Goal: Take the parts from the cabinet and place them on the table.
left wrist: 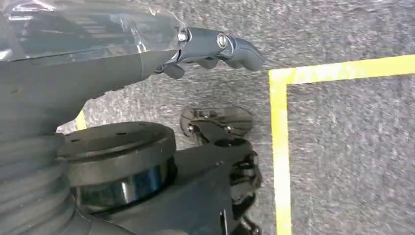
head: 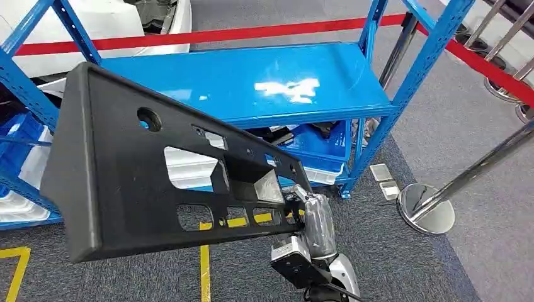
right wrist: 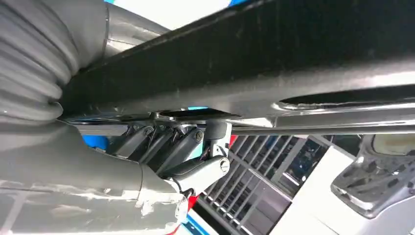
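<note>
A long black plastic panel [head: 119, 182] with several cut-outs hangs tilted in front of the blue rack [head: 252, 82], clear of its bare top shelf. My right hand [head: 302, 211] grips the panel at its lower right end. In the right wrist view the dark fingers [right wrist: 166, 147] press against the underside of the panel [right wrist: 274, 58]. My left hand [left wrist: 161, 58] hangs low over the grey carpet, fingers stretched out and holding nothing.
Blue bins [head: 321, 151] with parts sit on the rack's lower level, and white parts [head: 19, 201] lie at the lower left. A chrome stanchion base [head: 427, 207] and red belt [head: 220, 34] stand to the right. Yellow floor lines [head: 204, 264] cross the carpet.
</note>
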